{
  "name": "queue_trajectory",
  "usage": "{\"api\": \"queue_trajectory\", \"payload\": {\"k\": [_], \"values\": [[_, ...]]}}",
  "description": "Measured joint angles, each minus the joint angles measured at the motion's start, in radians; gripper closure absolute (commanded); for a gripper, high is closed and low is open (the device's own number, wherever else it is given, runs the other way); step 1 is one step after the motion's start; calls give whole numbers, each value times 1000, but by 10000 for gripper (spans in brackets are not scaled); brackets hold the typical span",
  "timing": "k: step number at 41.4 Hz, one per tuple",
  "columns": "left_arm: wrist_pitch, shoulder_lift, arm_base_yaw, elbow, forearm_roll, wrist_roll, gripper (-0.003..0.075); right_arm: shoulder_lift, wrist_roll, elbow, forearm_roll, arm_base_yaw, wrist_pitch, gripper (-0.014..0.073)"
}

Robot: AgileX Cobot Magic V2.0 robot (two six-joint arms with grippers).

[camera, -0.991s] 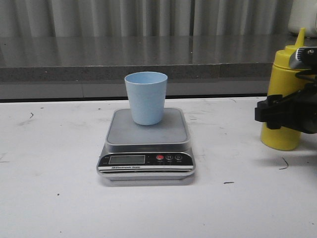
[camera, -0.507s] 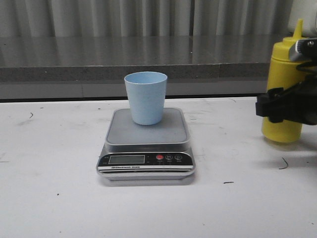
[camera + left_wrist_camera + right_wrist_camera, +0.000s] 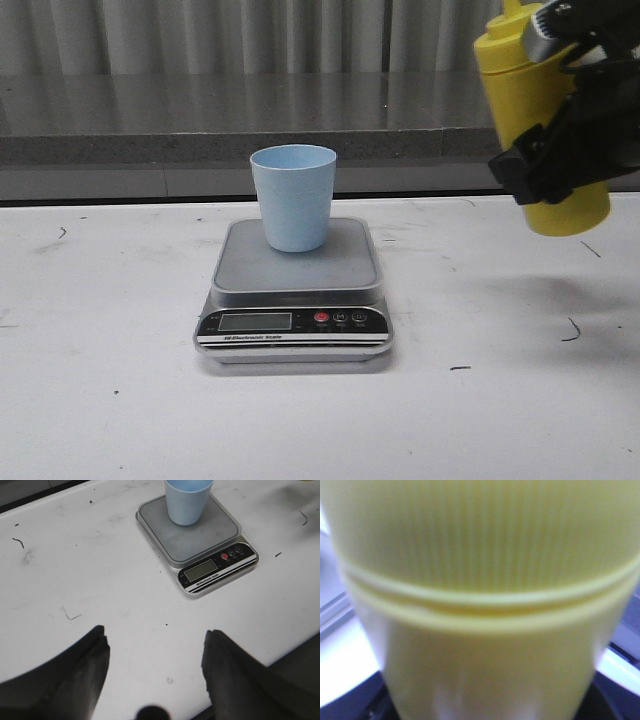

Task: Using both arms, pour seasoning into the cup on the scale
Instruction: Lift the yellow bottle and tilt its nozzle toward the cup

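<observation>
Two arms are involved, though only the right gripper is loaded: it is closed around the yellow seasoning bottle, held clear of the desk at far right and tilted slightly, presumably for carrying toward the cup. That cup is centred on the scale. The left gripper is held partly open and empty, near the desk's front.

Only obstacle mid-table – cup on scale – open surface elsewhere
</observation>
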Motion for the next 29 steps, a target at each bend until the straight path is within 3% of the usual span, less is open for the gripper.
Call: {"api": "queue_trajectory", "payload": {"k": [11, 23, 29], "values": [[0, 0, 0, 0, 0, 0, 311, 0, -125, -207, -8, 119, 338, 201], [0, 0, 0, 0, 0, 0, 311, 35, -214, -412, -14, 154, 557, 201], [0, 0, 0, 0, 0, 0, 311, 89, -222, -498, -84, 161, 654, 201]]}}
